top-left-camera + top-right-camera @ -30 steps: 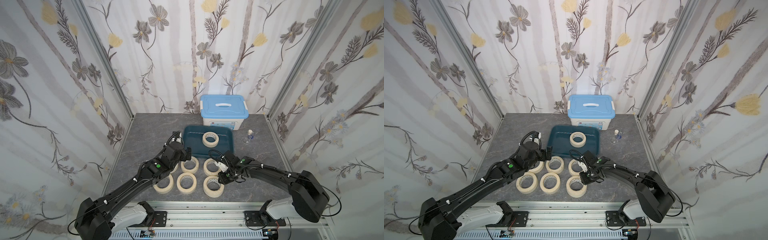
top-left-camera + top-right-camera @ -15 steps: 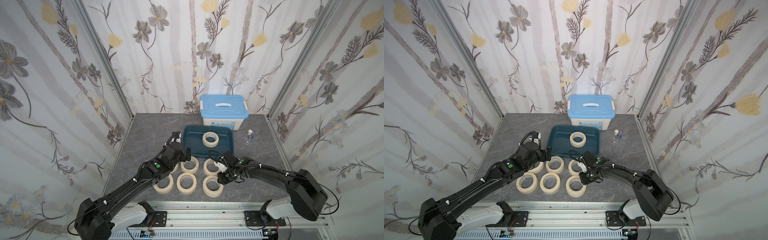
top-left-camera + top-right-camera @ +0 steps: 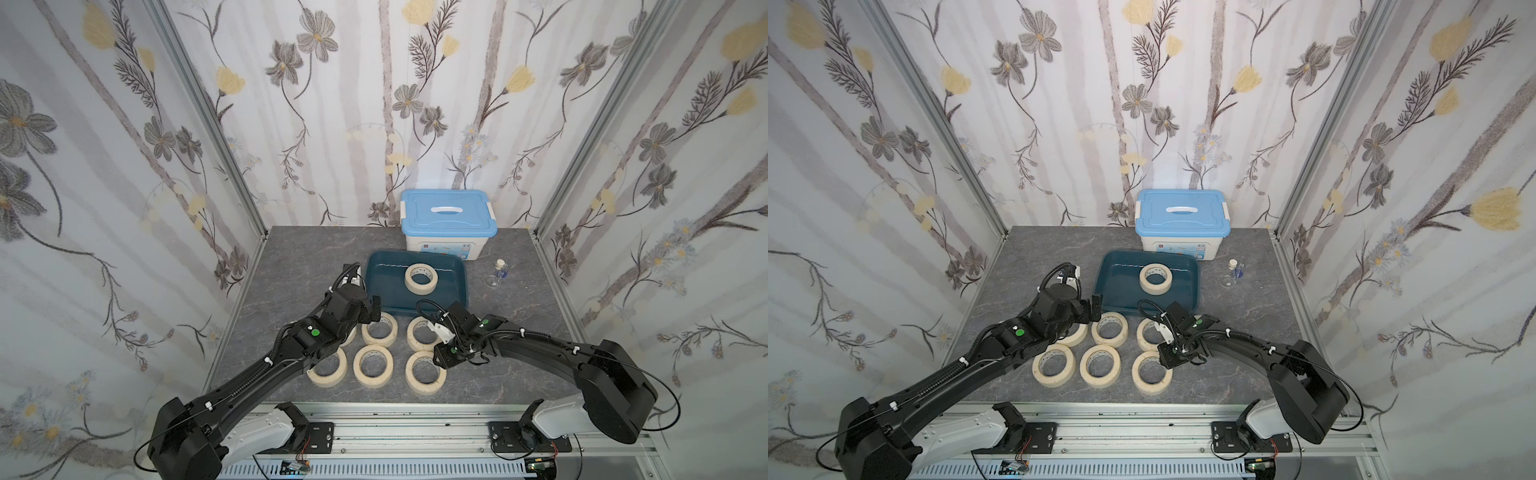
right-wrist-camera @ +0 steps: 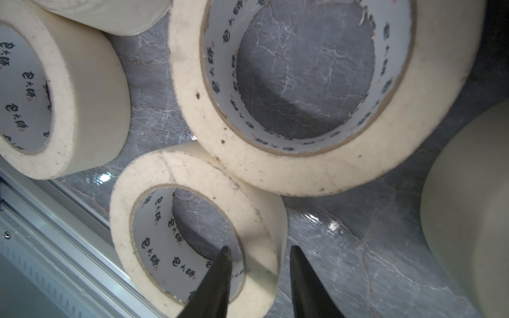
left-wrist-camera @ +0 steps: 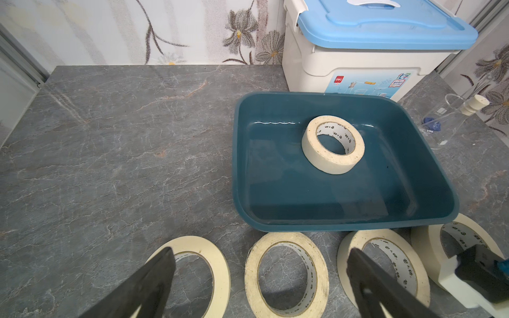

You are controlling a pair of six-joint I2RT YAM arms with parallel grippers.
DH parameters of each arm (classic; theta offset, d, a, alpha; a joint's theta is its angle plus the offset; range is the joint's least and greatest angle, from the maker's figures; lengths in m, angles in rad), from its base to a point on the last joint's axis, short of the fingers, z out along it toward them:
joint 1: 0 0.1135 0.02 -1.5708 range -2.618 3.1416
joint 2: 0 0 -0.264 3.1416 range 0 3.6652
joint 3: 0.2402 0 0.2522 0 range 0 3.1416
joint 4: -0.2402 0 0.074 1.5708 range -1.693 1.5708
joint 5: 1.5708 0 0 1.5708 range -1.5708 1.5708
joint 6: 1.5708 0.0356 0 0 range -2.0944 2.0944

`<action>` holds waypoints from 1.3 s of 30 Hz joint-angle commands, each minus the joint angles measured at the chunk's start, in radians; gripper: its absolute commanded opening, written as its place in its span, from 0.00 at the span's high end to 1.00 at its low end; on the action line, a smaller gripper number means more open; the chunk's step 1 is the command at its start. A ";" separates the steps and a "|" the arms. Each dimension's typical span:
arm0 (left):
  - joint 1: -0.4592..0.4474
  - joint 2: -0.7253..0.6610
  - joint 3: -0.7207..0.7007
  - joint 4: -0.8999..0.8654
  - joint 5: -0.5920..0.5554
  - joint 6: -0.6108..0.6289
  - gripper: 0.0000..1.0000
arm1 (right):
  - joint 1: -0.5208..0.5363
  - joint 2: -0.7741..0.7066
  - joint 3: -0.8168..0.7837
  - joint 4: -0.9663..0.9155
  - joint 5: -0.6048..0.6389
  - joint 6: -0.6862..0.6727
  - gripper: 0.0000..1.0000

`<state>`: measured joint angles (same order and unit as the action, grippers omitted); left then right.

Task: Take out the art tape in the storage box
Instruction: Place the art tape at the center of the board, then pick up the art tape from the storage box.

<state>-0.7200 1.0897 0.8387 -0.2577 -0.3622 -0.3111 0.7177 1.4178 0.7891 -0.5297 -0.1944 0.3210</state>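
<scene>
Floral wallpaper closes in on three sides of a grey, marble-veined counter (image 3: pixel 299 266), with a white bin (image 3: pixel 446 245) under a light-blue handled lid standing against the back wall. Just in front of it sits the dark teal storage box (image 3: pixel 386 286), and a small glass flask (image 3: pixel 496 276) stands on the counter beside the box. One roll of art tape (image 5: pixel 327 162) lies flat inside the box, toward its far side and clear of the walls. The other rolls lie flat on the counter before the box's near wall. The left wrist view shows four in a row (image 5: pixel 286 242) close to that wall, and both top views show three more in a front row (image 3: pixel 372 382) nearer the robot. The left hand (image 5: pixel 260 250) hovers over the row by the box, near the box's front-left corner. Its fingers are spread wide and it carries nothing. The right hand (image 4: pixel 259 247) is down at the front-right roll (image 3: pixel 424 388), which rests on the counter. One finger reaches inside the roll's white printed core and the other stands outside its wall. A sliver of space shows on each side, so the grip is released.
</scene>
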 commanded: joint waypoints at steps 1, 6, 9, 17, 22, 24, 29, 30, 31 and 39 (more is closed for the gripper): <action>0.001 -0.006 0.003 0.005 -0.017 -0.002 0.00 | -0.002 -0.023 -0.003 0.001 -0.015 0.009 0.59; 0.001 -0.012 -0.004 0.018 -0.008 -0.008 0.00 | -0.008 -0.056 0.006 -0.014 -0.025 0.006 0.55; 0.001 -0.023 -0.015 0.029 0.000 -0.007 0.00 | -0.016 -0.079 0.022 -0.037 -0.011 -0.002 0.55; 0.001 -0.053 -0.035 0.027 -0.009 -0.008 0.00 | -0.086 -0.146 0.071 -0.072 0.037 -0.009 0.45; 0.001 -0.059 -0.035 0.031 -0.002 0.000 0.00 | -0.168 -0.137 0.127 -0.072 0.078 0.021 0.42; 0.000 -0.060 -0.036 0.032 0.003 0.003 0.00 | -0.189 -0.119 0.176 -0.071 0.092 0.024 0.40; 0.002 -0.070 -0.042 0.029 0.006 0.000 0.00 | -0.215 -0.044 0.287 -0.070 0.137 0.009 0.38; 0.002 -0.073 -0.045 0.029 0.007 -0.001 0.00 | -0.220 -0.024 0.309 -0.069 0.149 0.007 0.38; 0.002 -0.077 -0.048 0.029 0.006 -0.003 0.00 | -0.225 -0.002 0.329 -0.069 0.162 0.009 0.38; 0.002 -0.106 -0.058 0.014 -0.001 -0.011 0.00 | -0.250 0.170 0.475 -0.014 0.212 0.037 0.38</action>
<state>-0.7197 0.9916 0.7826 -0.2489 -0.3538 -0.3157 0.4713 1.5528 1.2304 -0.5793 -0.0227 0.3401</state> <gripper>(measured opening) 0.997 0.616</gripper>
